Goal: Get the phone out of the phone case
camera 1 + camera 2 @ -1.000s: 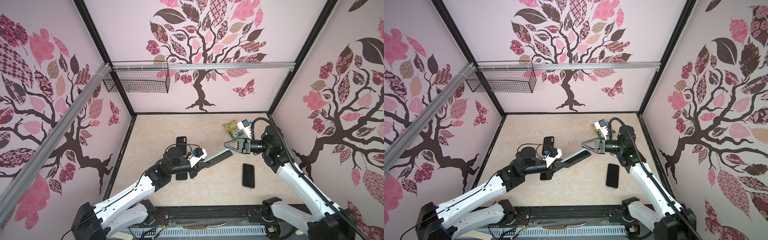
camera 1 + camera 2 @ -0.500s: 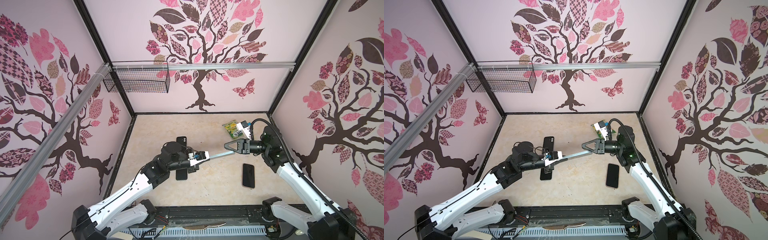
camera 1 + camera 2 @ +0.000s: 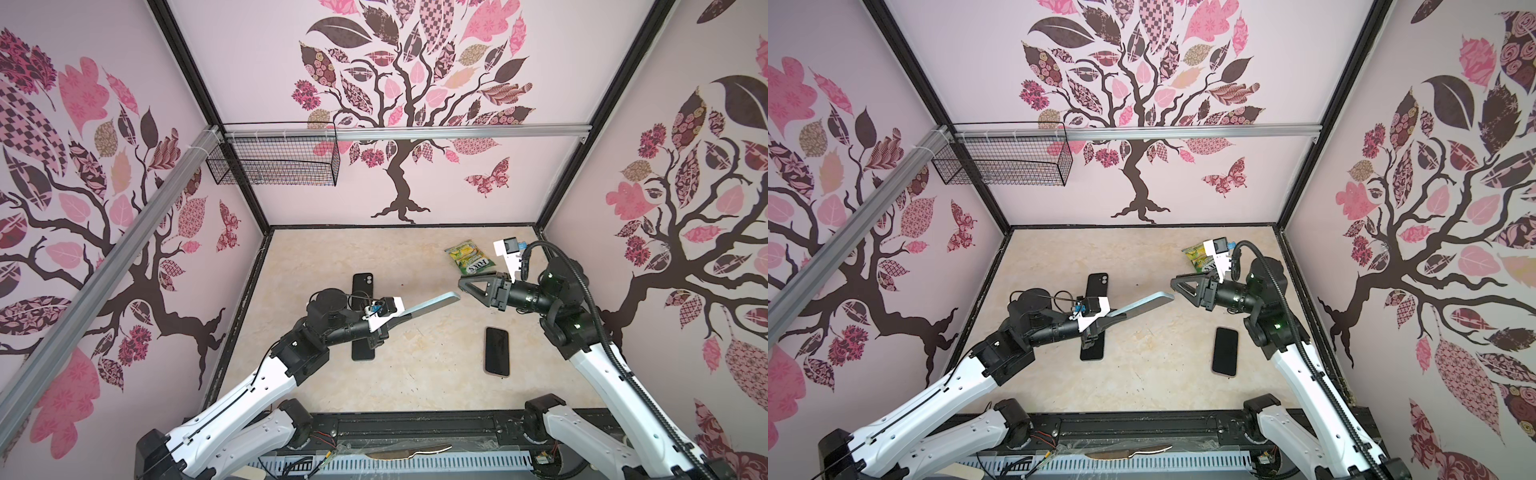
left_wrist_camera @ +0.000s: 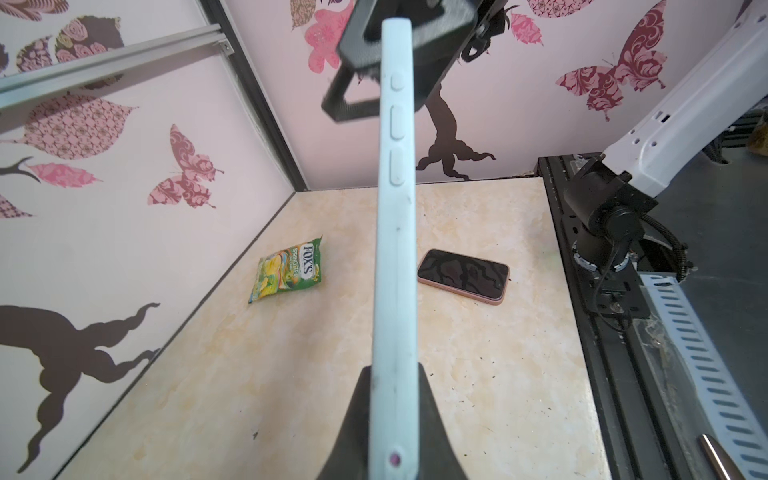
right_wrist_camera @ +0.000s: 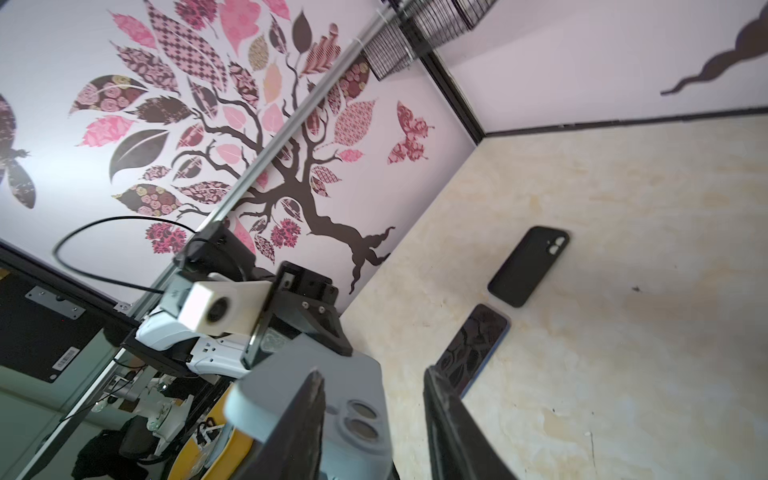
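R pincer (image 5: 372, 382) has just let go. A sec ago it was clamped on the far end of the case (image 3: 432, 304). Now its jaws stand well apart, w/ the case's camera corner right at the fingertips but not gripped. L pincer (image 4: 392, 415) is unchanged: closed tight on the other end, holding the case in the air over mid-table, tip toward the R arm. The case has also turned: a dark face showed from above then, the pale blue edge shows now.

For the task, I'd say no peel is done yet. Lenses of the phone (image 5: 358, 409) fill the camera cut-out, so it looks still seated in the case. The release reads as a re-grip: R prob. needs a fresh bite on a rim or corner to pry while L holds firm. W/ only one pincer on it, a slip would drop it.

Around, on the table (image 3: 415, 257):
- black case (image 5: 528, 266) and blue-rim phone (image 5: 473, 349), close together beneath the L arm
- pink phone (image 3: 496, 351), screen-up near the R arm
- bag (image 3: 469, 259), at the back, just behind the R pincer

Nothing blocks the gap btwn the pincers. If the case is set down, the two under the L arm aren't in the way.
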Robot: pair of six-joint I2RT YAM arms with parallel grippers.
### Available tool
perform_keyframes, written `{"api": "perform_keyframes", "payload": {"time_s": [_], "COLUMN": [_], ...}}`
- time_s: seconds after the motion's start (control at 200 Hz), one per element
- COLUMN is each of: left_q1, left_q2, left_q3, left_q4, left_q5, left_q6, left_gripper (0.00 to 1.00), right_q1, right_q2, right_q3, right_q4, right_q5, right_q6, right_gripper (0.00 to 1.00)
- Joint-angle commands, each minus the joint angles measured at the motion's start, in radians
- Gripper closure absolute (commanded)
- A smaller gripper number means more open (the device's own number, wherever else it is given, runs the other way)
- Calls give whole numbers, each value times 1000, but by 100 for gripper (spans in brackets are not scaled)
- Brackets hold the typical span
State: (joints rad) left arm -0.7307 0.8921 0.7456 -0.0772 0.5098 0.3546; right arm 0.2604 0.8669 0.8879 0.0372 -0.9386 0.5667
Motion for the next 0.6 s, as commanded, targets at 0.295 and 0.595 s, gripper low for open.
{"api": "perform_keyframes", "payload": {"time_s": [0.295,0.595], "left_q1": [5,5], "left_q2": [-7,2], "left_q3": [-41,-26], "left_q4": [100,87], "left_q5": [144,145], "left_q6": [-107,-121], "left_gripper": [100,100], "right_q1": [110,129], "right_q2": [17,40], "right_q3": [78,86], "right_q4": [-102,-172], "right_q5": [-158,-187], "right_q6": [-260,-305], "right_gripper": [42,47]}}
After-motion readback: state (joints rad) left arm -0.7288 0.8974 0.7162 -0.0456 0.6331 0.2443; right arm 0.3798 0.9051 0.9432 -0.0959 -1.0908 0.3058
